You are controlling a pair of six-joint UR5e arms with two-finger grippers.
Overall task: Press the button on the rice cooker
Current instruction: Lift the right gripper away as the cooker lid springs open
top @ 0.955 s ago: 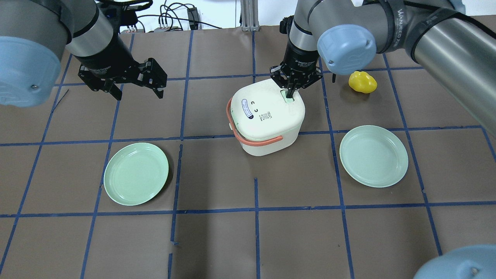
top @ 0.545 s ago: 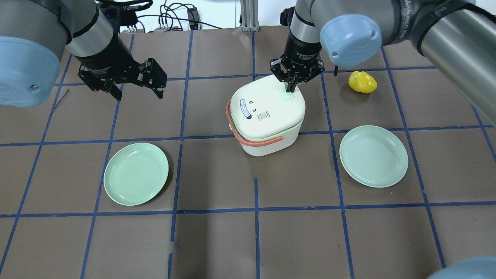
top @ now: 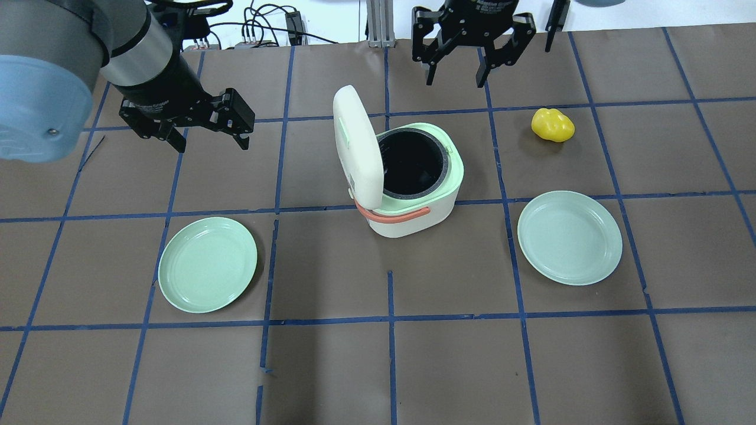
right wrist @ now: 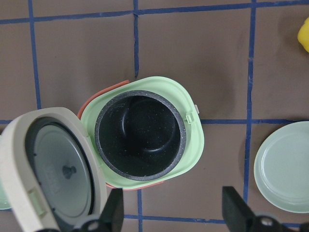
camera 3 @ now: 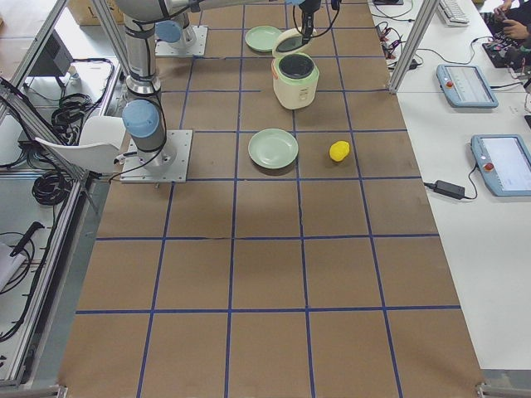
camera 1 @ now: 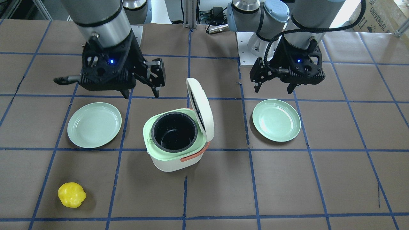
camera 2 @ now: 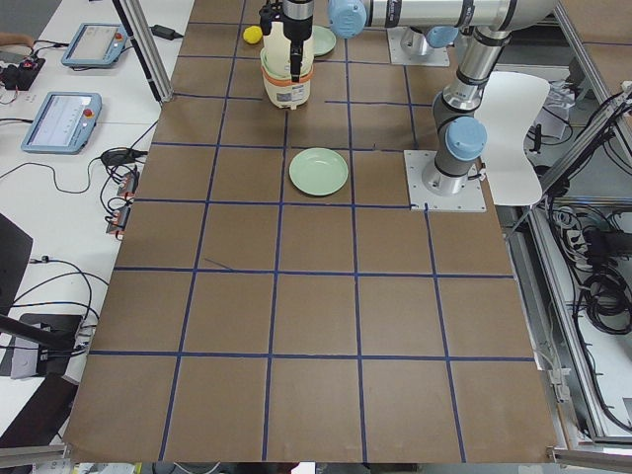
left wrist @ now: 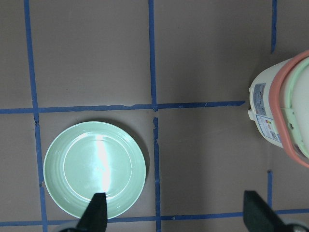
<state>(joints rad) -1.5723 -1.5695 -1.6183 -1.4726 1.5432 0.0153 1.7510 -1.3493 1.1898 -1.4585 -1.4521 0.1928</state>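
The white rice cooker stands at mid-table with its hinged lid swung up, so the black inner pot and mint-green rim show. It also shows in the front view and the right wrist view. My right gripper is open and empty, raised beyond the cooker's far side and clear of it. My left gripper is open and empty, well to the cooker's left. The left wrist view shows only the cooker's side.
Two mint-green plates lie on the brown mat, one front left and one front right. A yellow object lies to the right of the cooker. Cables run along the table's far edge.
My right gripper lifted off the lid's mint-green button, moved up and away from the cooker, and opened. The lid has swung open. The left arm has not moved.
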